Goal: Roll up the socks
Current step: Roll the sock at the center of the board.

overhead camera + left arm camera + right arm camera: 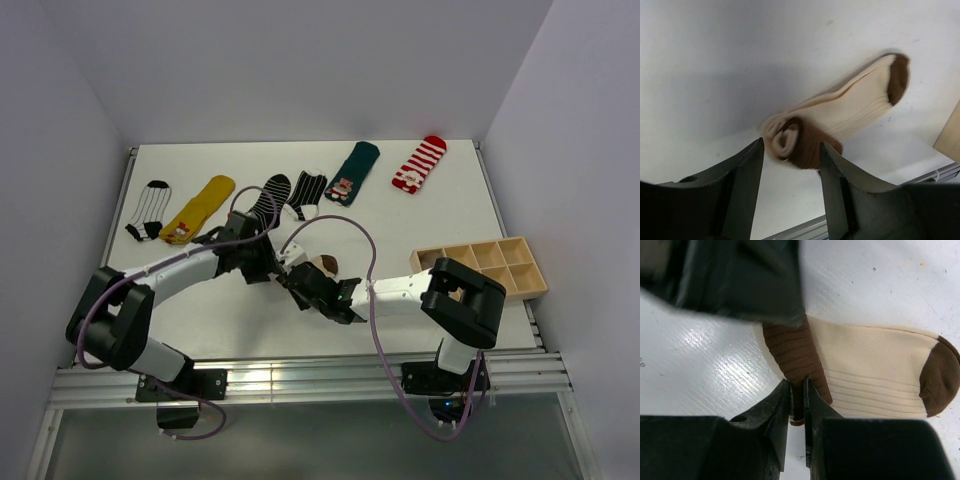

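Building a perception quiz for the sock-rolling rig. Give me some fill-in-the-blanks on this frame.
1. The cream sock has a ___ toe.
2. The left gripper is ___, straddling the sock's rolled end.
3. The right gripper is ___ on the sock's brown band.
4. The wooden tray sits on the robot's ___ side of the table.

Missing words: brown; open; shut; right.

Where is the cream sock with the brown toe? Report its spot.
Top view: the cream sock lies at the centre front of the table, between the left claw and right claw, left of the wooden tray.
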You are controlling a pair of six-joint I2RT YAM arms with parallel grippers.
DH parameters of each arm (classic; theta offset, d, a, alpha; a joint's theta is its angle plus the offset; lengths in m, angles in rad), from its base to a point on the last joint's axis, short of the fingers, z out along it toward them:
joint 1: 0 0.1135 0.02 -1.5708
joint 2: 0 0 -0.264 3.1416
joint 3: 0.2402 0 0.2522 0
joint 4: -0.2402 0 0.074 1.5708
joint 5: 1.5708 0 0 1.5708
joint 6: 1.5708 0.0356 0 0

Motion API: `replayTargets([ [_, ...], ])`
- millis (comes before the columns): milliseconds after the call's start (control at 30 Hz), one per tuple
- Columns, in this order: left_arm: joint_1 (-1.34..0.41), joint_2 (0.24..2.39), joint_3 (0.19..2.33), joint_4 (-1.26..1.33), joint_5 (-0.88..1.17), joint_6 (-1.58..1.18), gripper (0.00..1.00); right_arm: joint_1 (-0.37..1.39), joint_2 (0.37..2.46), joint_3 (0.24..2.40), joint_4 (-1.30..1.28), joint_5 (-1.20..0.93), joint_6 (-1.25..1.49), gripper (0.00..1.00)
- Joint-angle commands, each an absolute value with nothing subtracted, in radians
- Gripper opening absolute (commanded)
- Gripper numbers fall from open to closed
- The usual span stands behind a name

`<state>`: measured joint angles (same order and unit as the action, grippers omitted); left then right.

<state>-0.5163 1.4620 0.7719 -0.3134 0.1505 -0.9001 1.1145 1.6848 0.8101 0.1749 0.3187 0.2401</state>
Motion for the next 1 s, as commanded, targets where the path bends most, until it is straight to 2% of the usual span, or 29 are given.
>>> replayTargets([
  [0,-0.509,1.538,0.912,-0.313,0.204,-0.741,0.53,1.103,1.69,0.778,0.113,0.311,0.227,0.0],
  [267,-0.511,1.703,1.044,-0.311,0.327,-0.583,0.51,1.103,1.701,0.788,0.11,0.318,0.218,0.0],
  [567,-0.574,1.854,1.149,-0.362,0.285,-0.491,0.46,1.103,1.712,0.801,0.109,0.316,0.216,0.0],
  [667,-0.581,1.888,1.161,-0.393,0.229,-0.498,0.34,1.103,1.704,0.795,0.104,0.314,0.218,0.0],
  [700,-0.583,1.899,1.158,-0.391,0.21,-0.503,0.22,1.103,1.698,0.795,0.104,0.313,0.218,0.0],
  [867,-0.584,1.899,1.114,-0.357,0.161,-0.558,0.02,1.103,1.669,0.788,0.095,0.31,0.224,0.0],
  [967,-0.586,1.901,1.101,-0.35,0.121,-0.595,0.01,1.103,1.645,0.785,0.078,0.304,0.233,0.0],
])
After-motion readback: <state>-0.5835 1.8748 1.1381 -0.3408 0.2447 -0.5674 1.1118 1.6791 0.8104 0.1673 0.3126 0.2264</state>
